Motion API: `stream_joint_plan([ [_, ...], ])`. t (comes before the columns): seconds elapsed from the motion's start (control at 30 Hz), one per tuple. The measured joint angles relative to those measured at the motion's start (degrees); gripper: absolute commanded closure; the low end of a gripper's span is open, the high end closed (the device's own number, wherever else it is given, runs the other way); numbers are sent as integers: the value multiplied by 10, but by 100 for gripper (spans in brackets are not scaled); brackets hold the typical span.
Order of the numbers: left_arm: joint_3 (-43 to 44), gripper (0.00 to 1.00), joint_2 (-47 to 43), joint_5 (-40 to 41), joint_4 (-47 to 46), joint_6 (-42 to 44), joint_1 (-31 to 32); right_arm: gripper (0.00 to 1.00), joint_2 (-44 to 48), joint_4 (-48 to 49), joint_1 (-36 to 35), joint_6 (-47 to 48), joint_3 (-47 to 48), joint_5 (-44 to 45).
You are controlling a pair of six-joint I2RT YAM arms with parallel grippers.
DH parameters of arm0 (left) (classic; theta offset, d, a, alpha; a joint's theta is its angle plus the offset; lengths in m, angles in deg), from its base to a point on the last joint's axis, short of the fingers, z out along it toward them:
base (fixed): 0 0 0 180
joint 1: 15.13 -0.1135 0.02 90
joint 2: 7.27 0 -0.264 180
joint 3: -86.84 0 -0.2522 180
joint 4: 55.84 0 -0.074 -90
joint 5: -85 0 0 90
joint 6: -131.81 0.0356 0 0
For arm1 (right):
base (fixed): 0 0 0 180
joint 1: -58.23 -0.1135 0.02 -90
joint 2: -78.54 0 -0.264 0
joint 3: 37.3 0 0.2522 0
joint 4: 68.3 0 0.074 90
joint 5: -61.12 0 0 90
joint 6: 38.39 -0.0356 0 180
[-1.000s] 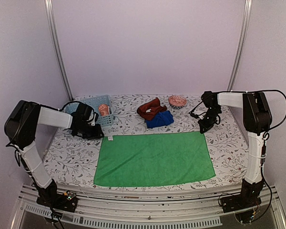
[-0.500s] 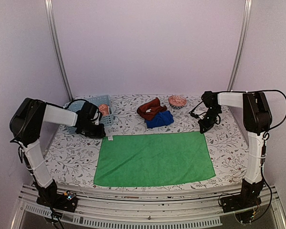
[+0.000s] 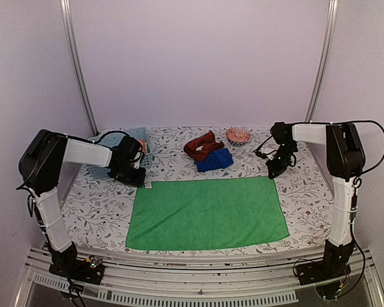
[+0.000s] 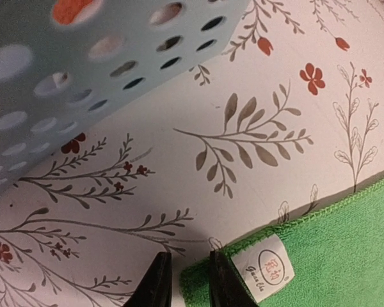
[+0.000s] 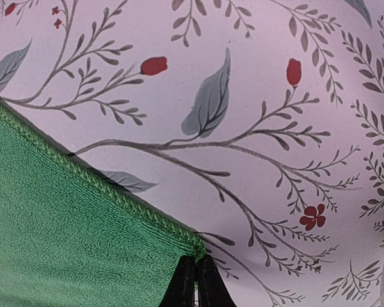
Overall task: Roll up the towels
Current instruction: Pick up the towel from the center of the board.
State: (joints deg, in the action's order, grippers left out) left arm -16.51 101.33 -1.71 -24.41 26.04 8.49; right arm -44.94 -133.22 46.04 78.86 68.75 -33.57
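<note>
Three towels could be counted: one green towel (image 3: pixel 208 214), and behind it one blue towel (image 3: pixel 215 160) and one rust-brown towel (image 3: pixel 203 146). Behind the green towel were also one basket (image 4: pixel 32 38) and one bowl (image 3: pixel 239 135).

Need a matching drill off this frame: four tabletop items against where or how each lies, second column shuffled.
Things:
1. plain green cloth towel
2. rust-brown cloth towel
3. deep blue cloth towel
4. small round patterned bowl

Places or states:
A. bunched, the nearer of a touching pair
B. at the far edge, right of the bunched pair
C. spread flat, mid-table
D. bunched, the farther of a touching pair

Pairs: 1-C, 2-D, 3-A, 4-B
</note>
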Motion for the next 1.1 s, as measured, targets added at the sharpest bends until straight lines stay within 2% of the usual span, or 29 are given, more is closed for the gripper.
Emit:
stream_joint_plan([
  [0.2,15,87,9,19,16,2,5,97,0,0,0,0,0,-1],
  [0.37,27,100,19,21,19,3,5,97,0,0,0,2,0,-1],
  [0.7,22,100,3,28,22,9,6,97,0,-2,1,9,13,0],
  [0.93,17,100,-95,45,27,14,7,97,4,2,2,13,43,-1],
  [1.1,17,100,-132,57,26,23,7,97,28,13,3,21,48,-1],
])
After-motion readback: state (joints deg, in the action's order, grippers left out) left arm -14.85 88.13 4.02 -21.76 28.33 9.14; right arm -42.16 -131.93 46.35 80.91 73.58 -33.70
